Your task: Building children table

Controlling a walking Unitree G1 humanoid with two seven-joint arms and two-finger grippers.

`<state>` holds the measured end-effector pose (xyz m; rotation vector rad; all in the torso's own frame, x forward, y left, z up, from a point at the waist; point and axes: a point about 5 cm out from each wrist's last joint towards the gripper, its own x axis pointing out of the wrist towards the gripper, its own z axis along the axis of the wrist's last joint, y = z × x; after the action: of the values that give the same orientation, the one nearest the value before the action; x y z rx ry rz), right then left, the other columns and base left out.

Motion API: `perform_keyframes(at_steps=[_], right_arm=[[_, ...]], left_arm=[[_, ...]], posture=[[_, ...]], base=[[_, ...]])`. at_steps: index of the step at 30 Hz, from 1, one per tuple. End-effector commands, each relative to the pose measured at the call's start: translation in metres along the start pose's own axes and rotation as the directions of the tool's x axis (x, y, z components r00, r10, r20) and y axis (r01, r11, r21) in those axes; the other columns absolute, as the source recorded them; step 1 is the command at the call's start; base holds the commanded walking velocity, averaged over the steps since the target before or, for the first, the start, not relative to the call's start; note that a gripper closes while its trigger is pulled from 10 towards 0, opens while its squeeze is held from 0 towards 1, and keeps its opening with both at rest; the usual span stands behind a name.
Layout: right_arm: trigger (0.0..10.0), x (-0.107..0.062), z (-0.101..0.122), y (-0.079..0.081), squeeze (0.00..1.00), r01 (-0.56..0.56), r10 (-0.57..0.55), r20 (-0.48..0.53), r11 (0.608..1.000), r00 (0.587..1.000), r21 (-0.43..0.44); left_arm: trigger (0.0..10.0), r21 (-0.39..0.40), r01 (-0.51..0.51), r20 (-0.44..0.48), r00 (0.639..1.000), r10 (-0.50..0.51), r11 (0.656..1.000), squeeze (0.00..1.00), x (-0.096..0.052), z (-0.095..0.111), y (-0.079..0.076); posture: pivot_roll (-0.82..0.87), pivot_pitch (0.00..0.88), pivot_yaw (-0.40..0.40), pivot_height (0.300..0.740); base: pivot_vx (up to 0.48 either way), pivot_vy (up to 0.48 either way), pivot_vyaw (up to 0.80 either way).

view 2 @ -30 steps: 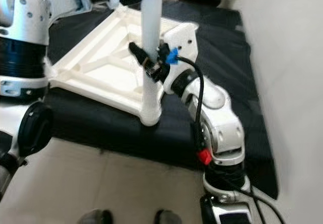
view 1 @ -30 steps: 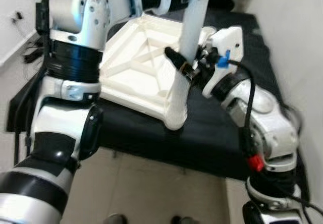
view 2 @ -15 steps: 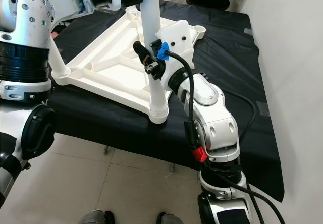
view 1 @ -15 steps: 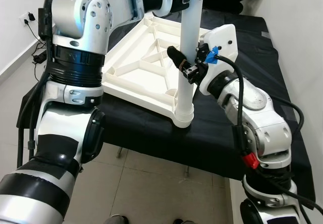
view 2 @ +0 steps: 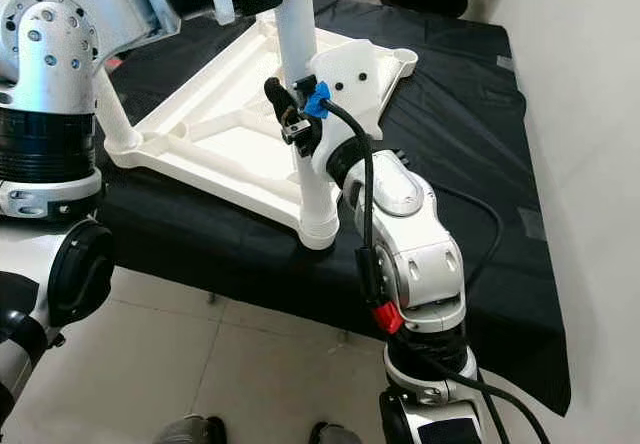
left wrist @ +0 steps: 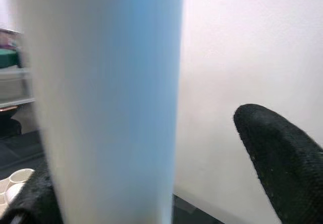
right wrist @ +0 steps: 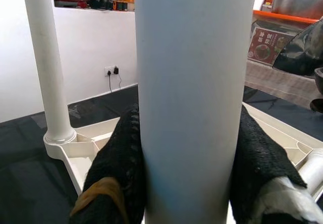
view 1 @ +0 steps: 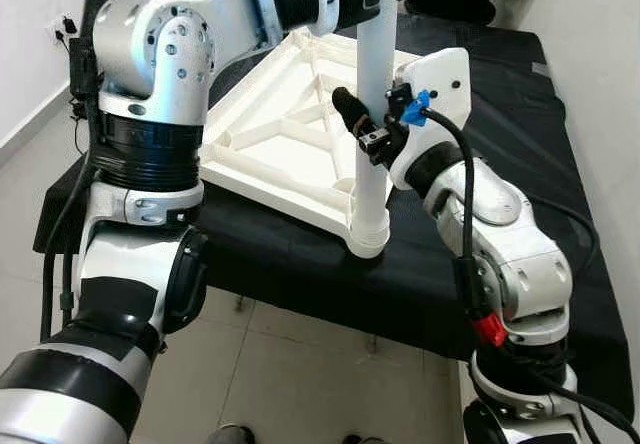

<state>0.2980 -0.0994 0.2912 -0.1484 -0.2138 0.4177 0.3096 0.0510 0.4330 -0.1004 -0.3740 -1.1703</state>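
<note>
The inverted table top [view 1: 290,124] lies on the black-covered bench [view 2: 470,214]. The upright leg [view 1: 372,164] stands in its near corner socket. The right gripper [right wrist: 189,183] clamps it; the left gripper's [left wrist: 166,183] closure is indeterminable. Recommendation: keep the leg vertical and press straight down.

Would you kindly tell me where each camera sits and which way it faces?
Left eye view: head, looking down at the upturned white tabletop on the black cloth; both arms show.
Right eye view: same scene; the right gripper clamps the near table leg.
Left wrist view: along the left gripper, that leg blurred close between its fingers.
Right wrist view: along its fingers squeezing the leg; a second leg stands behind.
All share the near leg.
</note>
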Motion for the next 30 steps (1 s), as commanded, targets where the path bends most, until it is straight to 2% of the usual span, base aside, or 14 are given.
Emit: perform_keyframes(at_steps=[1, 2, 20, 21, 22, 26, 27, 30], right_arm=[[0.0, -0.003, -0.06, -0.023, 0.0, 0.145, -0.121, -0.32, 0.988, 0.94, 0.051], [0.0, -0.003, -0.06, -0.024, 0.0, 0.153, -0.128, -0.32, 0.987, 0.939, 0.052], [0.0, -0.002, -0.057, -0.027, 0.0, 0.183, -0.149, -0.319, 0.98, 0.936, 0.077], [7.5, 0.0, -0.055, -0.027, 0.0, 0.176, -0.139, -0.304, 0.979, 0.943, 0.099], [10.0, 0.003, -0.052, -0.029, 0.0, 0.153, -0.114, -0.28, 0.981, 0.953, 0.123], [10.0, 0.008, -0.047, -0.031, 0.0, 0.099, -0.062, -0.23, 0.983, 0.971, 0.154], [10.0, 0.011, -0.043, -0.038, 1.0, 0.028, 0.003, -0.194, 0.987, 0.981, 0.156], [10.0, 0.013, -0.04, -0.043, 1.0, -0.022, 0.049, -0.167, 0.988, 0.985, 0.155]], left_arm=[[2.9, -0.001, 0.04, -0.002, 0.999, -0.04, 0.999, 0.0, -0.002, -0.001, -0.007], [0.0, -0.006, 0.041, -0.009, 0.999, -0.041, 0.999, 0.0, -0.002, -0.003, -0.008], [0.0, -0.022, 0.021, -0.05, 0.998, -0.022, 1.0, 0.0, -0.004, -0.011, -0.007], [0.0, -0.021, 0.022, -0.053, 0.998, -0.023, 1.0, 0.0, -0.004, -0.012, -0.007], [0.0, -0.019, 0.026, -0.058, 0.998, -0.028, 0.999, 0.0, -0.004, -0.012, -0.006], [0.0, -0.016, 0.034, -0.069, 0.997, -0.035, 0.999, 0.0, -0.003, -0.013, -0.006], [0.0, -0.011, 0.046, -0.086, 0.995, -0.047, 0.999, 0.0, -0.001, -0.014, -0.004], [0.0, -0.007, 0.055, -0.098, 0.994, -0.056, 0.998, 0.0, 0.0, -0.014, -0.003]], posture=[[-0.03, 0.156, -0.055, 0.74], [-0.04, 0.157, -0.055, 0.74], [-0.04, 0.167, -0.047, 0.74], [-0.04, 0.167, -0.047, 0.74], [-0.04, 0.17, -0.044, 0.74], [-0.04, 0.173, -0.041, 0.74], [-0.03, 0.181, -0.034, 0.74], [-0.03, 0.182, -0.033, 0.74]], base=[[0.0, 0.0, 0.0], [0.0, 0.0, 0.0], [0.0, 0.0, 0.0], [0.0, 0.0, 0.0], [0.0, 0.0, 0.0], [0.0, 0.0, 0.0], [0.0, 0.0, 0.0], [0.0, 0.0, 0.0]])
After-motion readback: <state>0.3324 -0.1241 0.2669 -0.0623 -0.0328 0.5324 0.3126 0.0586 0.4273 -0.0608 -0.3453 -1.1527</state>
